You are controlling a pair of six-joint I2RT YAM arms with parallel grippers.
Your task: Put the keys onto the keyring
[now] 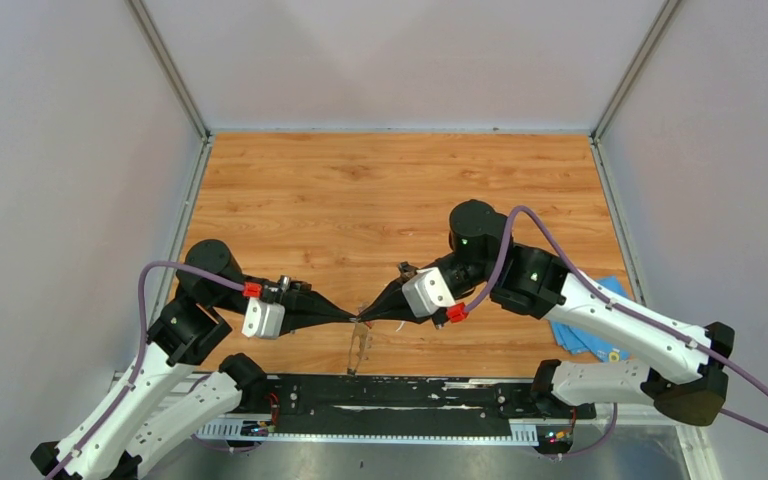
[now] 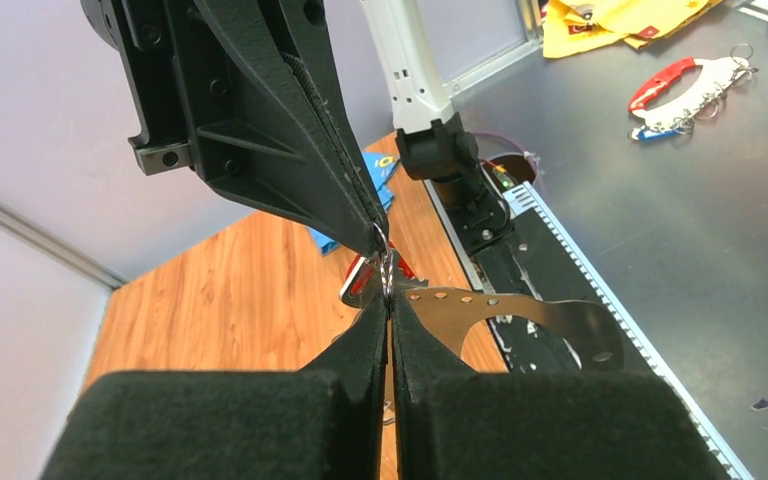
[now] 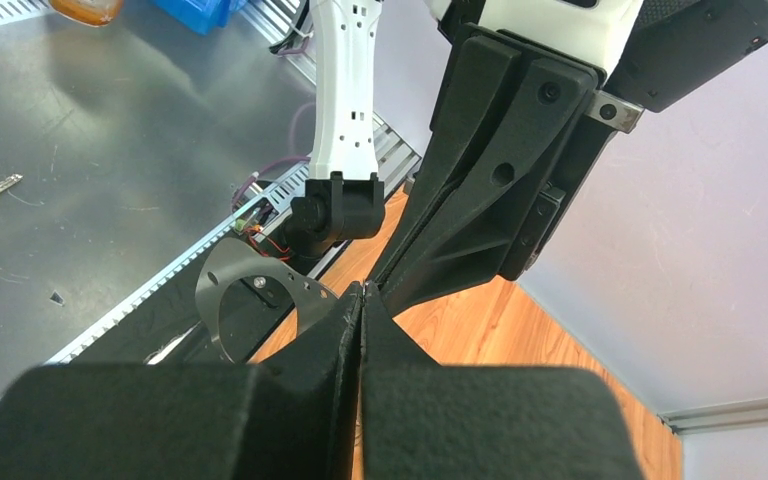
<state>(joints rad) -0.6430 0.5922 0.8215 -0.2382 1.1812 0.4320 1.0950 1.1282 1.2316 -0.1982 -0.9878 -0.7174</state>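
Steel-thin, stiff and slippery, your keyring (image 2: 545, 314) hangs where left pincer (image 2: 390, 306) and right pincer (image 2: 379, 234) meet, both clamped shut; pinch its flat rim.

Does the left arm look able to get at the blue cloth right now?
Probably not: the blue cloth lies far right, partly under the right arm, which blocks the way.

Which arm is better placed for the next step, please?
Probably right: the left gripper, shut, seems to hold the keyring, while the right gripper, shut, pinches the wire loop by the red key.
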